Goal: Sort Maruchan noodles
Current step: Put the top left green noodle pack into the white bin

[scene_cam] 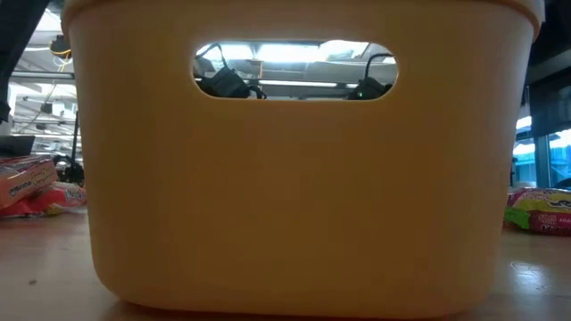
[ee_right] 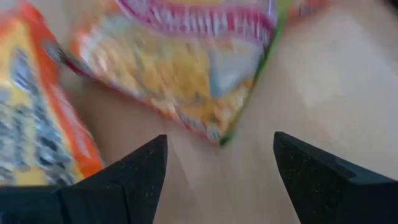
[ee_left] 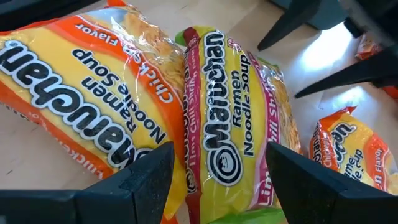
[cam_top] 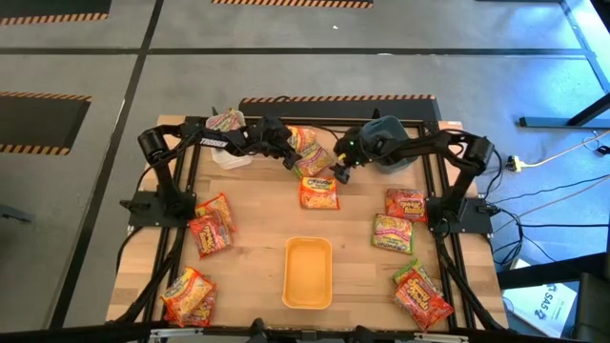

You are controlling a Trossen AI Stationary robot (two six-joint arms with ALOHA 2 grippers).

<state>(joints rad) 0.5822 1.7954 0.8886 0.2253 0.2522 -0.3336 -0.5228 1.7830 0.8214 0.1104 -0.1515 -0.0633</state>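
Two grippers meet at the far middle of the wooden table [cam_top: 257, 224], over a small cluster of Maruchan packets. The left gripper [cam_top: 289, 157] comes from the left side; in its wrist view its fingers [ee_left: 146, 177] are spread apart, empty, w/ a green-pink Lime Chili Shrimp packet [ee_left: 233, 124] lying between them and an orange-yellow Chicken Flavor packet [ee_left: 93, 93] just beside it, partly overlapping. The right gripper [cam_top: 339, 173] reaches in from the right; its fingers [ee_right: 134, 171] are also wide open and hold nothing, above bare wood, close to a corner of a green-pink packet [ee_right: 193, 68] and an orange packet [ee_right: 37, 106]; this view is blurred.

In the high view, the cluster packet [cam_top: 307, 145] is between both grippers and one more orange packet [cam_top: 319, 193] lies just in front of them, toward the table middle. Other noodles are spread around: two packets [cam_top: 212, 224] at the left-middle, touching each other; a packet pair [cam_top: 189, 295] at the near left corner; one red-orange packet [cam_top: 405, 203] and one green-pink packet [cam_top: 392, 232] at the right-middle; approx. two more [cam_top: 421, 293] at the near right corner.

Bins: a yellow bin [cam_top: 308, 272] stands at the near middle, empty inside; a white bin [cam_top: 229, 143] at the far left, w/ a packet [cam_top: 227, 121] on it; a blue bin [cam_top: 389, 145] at the far right, mostly hidden under the right arm.

In the low view the yellow bin wall [scene_cam: 294, 196] fills almost everything; packets show only at the edges.
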